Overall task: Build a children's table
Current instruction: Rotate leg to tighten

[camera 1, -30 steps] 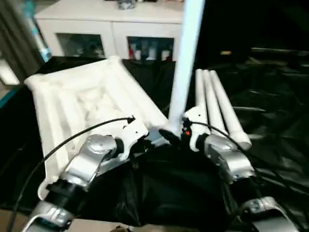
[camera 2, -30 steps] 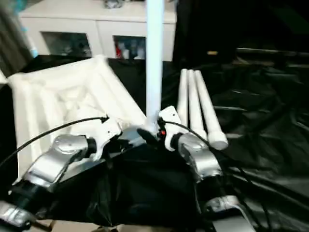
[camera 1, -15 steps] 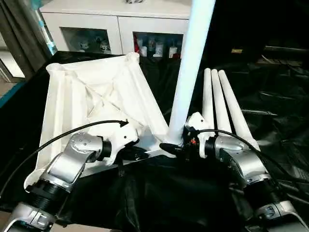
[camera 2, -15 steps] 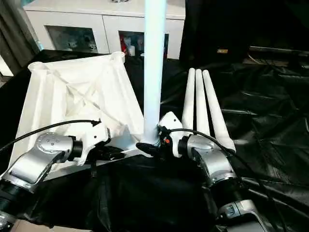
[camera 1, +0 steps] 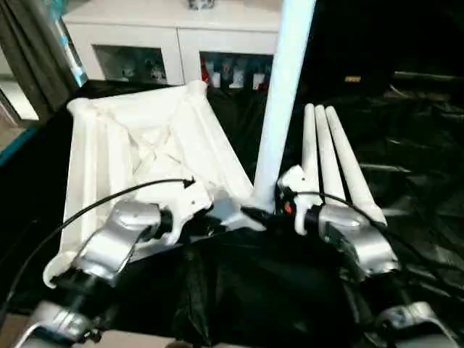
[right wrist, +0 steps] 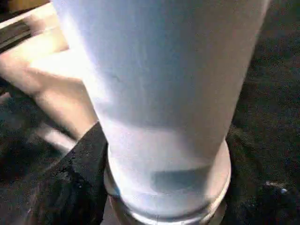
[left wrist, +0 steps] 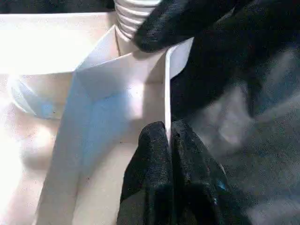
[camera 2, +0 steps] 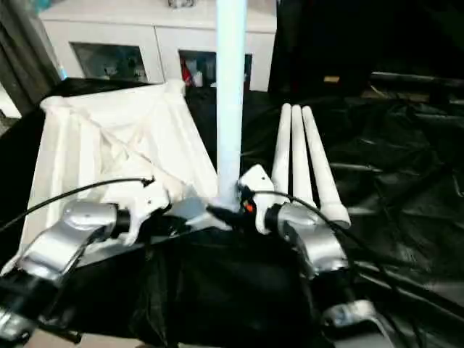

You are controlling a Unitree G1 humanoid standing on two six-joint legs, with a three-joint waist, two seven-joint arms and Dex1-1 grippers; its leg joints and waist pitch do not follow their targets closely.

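The white table top point(camera 1: 145, 145) lies upside down on the black cloth, its ribbed underside facing up. One white leg point(camera 1: 283, 94) stands upright at the top's near right corner, and its ribbed end point(left wrist: 133, 14) meets the corner socket. My right gripper point(camera 1: 257, 212) is shut on the base of this leg point(right wrist: 159, 93), with a black finger point(right wrist: 75, 187) against it. My left gripper point(left wrist: 168, 138) is shut on the thin rim of the top beside that corner. Three more legs point(camera 1: 333, 159) lie side by side to the right.
A white glass-door cabinet point(camera 1: 174, 43) stands behind the black-draped work table point(camera 1: 413, 159). Crumpled black cloth point(camera 1: 254, 290) hangs over the near edge between my forearms. A grey curtain point(camera 1: 29, 51) hangs at the far left.
The head camera has shifted and tilted. The leg stays upright at the corner, and both grippers keep their hold with no clear move.
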